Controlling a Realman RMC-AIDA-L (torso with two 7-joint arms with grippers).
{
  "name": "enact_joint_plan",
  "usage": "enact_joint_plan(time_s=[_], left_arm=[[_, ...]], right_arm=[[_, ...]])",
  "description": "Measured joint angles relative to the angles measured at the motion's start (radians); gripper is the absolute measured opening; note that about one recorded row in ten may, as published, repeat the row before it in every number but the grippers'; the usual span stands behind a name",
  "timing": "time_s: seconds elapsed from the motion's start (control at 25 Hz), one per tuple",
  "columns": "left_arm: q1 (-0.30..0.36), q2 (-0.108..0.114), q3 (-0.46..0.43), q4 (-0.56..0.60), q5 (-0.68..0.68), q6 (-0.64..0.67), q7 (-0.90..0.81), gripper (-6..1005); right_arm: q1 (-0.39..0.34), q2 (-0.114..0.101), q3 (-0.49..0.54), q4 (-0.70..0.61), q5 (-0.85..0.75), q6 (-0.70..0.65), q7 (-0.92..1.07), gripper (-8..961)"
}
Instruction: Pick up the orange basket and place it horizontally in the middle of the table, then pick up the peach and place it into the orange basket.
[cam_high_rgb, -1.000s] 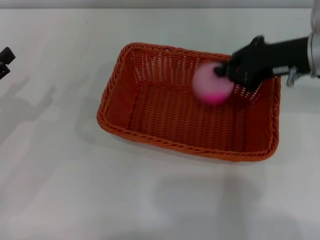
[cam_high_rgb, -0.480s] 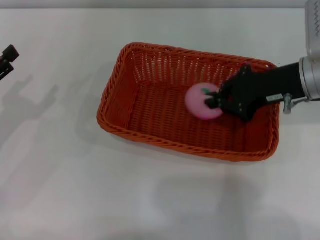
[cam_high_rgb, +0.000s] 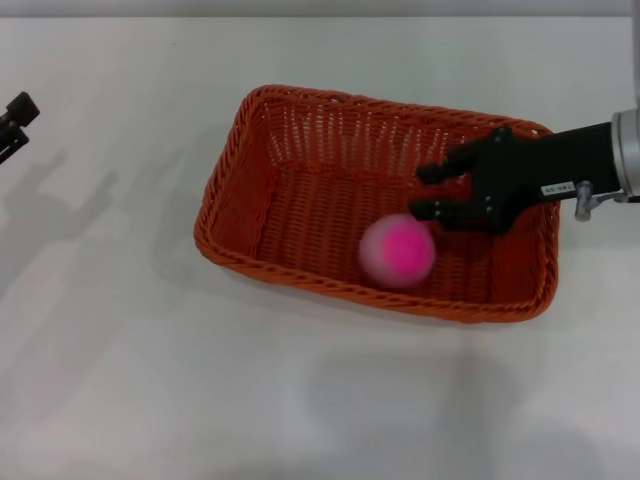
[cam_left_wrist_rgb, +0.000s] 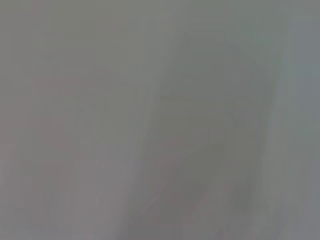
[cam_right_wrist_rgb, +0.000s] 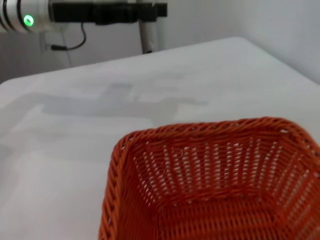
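The orange basket (cam_high_rgb: 300, 215) lies lengthwise across the middle of the white table (cam_high_rgb: 120, 350). Inside it, toward its near right part, rests the pink peach (cam_high_rgb: 397, 251). My right gripper (cam_high_rgb: 428, 192) hovers open over the basket's right half, just above and behind the peach, with nothing between its fingers. The right wrist view looks down into the basket (cam_right_wrist_rgb: 215, 190) and shows its far end and the table (cam_right_wrist_rgb: 75, 125) beyond; no peach shows there. My left gripper (cam_high_rgb: 12, 120) sits at the table's far left edge, barely in view.
The left arm (cam_right_wrist_rgb: 100, 12) with a green light shows in the right wrist view beyond the table's far side. The left wrist view is a featureless grey blur.
My right gripper carried the peach down into the basket, opened and let it go. The peach dropped and rolled toward the basket's near side; the gripper drew back slightly.
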Motion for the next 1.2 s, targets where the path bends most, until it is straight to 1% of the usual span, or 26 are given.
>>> enact_joint_plan(time_s=[0.12,0.2,0.4,0.52,0.64,0.76,0.84,0.96,1.2], left_arm=[[0.005,0.0,-0.005,0.0,-0.001,-0.001,0.015,792],[0.008,0.0,-0.008,0.0,-0.001,-0.001,0.025,791],[0.029,0.001,-0.011,0.0,-0.022,0.0,0.049,792],[0.05,0.002,-0.011,0.0,-0.06,0.0,0.07,792],[0.066,0.002,-0.011,-0.001,-0.086,0.006,0.086,791],[0.073,0.002,-0.013,-0.001,-0.104,0.024,0.111,791],[0.078,0.0,-0.013,0.001,-0.11,0.038,0.121,792],[0.085,-0.001,-0.014,0.012,-0.135,0.055,0.14,792],[0.09,-0.001,-0.014,0.063,-0.226,0.065,0.187,792]], right_arm=[[-0.007,-0.002,0.056,0.0,0.009,0.006,-0.007,463],[-0.019,-0.002,0.114,0.001,0.025,0.012,-0.02,507],[-0.068,-0.003,0.313,0.003,0.119,0.058,-0.08,616],[-0.103,-0.003,0.425,0.041,0.174,0.06,-0.134,681],[-0.118,-0.004,0.554,0.165,0.227,0.06,-0.24,769],[-0.113,-0.004,0.68,0.334,0.257,0.052,-0.382,868],[-0.105,-0.004,0.764,0.444,0.279,0.037,-0.48,866],[-0.096,-0.004,0.835,0.552,0.297,0.017,-0.586,864],[-0.094,-0.005,0.874,0.696,0.344,-0.045,-0.753,863]])
